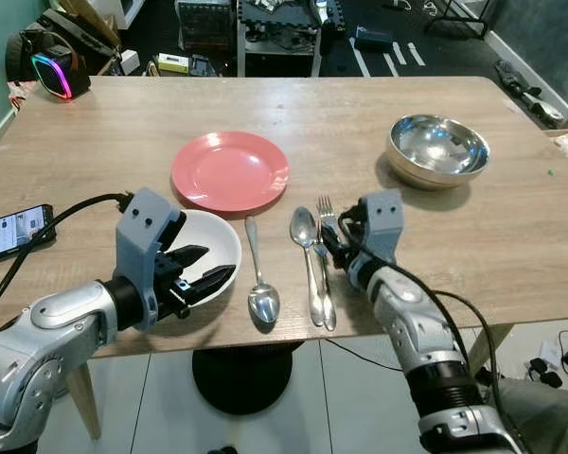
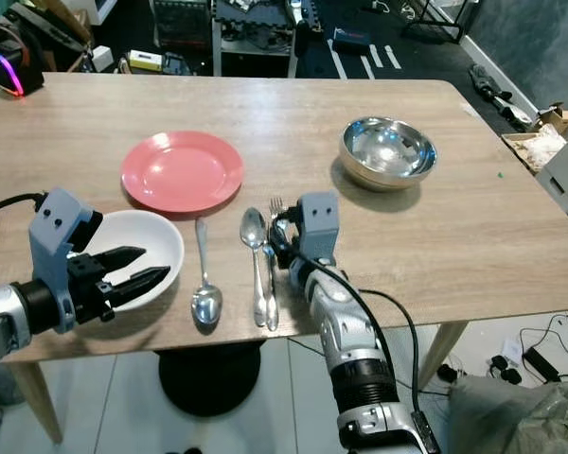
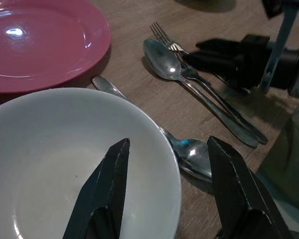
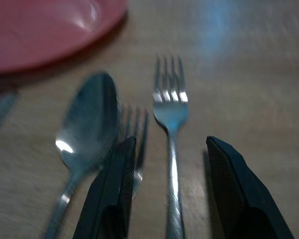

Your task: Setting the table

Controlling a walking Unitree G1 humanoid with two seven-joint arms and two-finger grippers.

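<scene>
The wooden table (image 1: 95,142) carries a pink plate (image 1: 230,169), a steel bowl (image 1: 438,148) and, at its near edge, a white bowl (image 1: 218,244). The left gripper (image 1: 197,269) hovers over that bowl's rim, fingers spread and empty. The step in hand looks like picking cutlery: the right gripper (image 4: 167,194) sits low with fingers apart straddling the handle of a fork (image 4: 170,107), beside a spoon (image 4: 87,124). Next it likely needs to close squarely on that thin handle
</scene>
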